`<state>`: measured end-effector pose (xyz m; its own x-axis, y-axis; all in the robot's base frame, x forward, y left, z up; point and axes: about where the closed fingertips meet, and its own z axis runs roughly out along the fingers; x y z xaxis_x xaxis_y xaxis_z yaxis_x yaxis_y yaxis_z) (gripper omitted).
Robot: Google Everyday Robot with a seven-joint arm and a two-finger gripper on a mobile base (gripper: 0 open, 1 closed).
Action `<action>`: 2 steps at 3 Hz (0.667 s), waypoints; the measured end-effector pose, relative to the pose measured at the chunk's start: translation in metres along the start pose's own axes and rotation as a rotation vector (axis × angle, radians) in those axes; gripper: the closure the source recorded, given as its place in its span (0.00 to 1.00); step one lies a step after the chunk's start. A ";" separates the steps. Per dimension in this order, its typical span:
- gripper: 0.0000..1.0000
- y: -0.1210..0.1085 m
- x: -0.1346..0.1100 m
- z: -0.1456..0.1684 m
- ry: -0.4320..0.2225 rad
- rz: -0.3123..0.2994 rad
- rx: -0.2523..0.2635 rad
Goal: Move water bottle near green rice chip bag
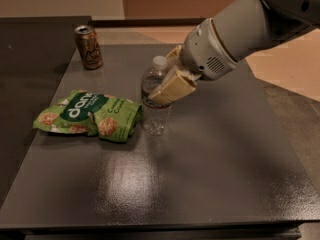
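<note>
- The gripper (160, 88) was opening around the water bottle (155, 118) high on its body, just under the white cap, probably to let it go.
- The bottle stood upright at the table (215, 164), just beside the right edge of the green rice chip bag (85, 115); whether they touched was unclear.
- Only finishing the release seemed left.
- A drink can (89, 46) stood well apart, out of the way.
</note>
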<state>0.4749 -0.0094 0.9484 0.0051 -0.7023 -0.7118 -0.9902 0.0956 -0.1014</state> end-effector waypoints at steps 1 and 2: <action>0.36 0.001 -0.002 0.001 0.001 -0.004 -0.001; 0.13 0.002 -0.004 0.001 0.002 -0.008 -0.002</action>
<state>0.4727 -0.0059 0.9498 0.0126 -0.7045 -0.7096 -0.9905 0.0884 -0.1054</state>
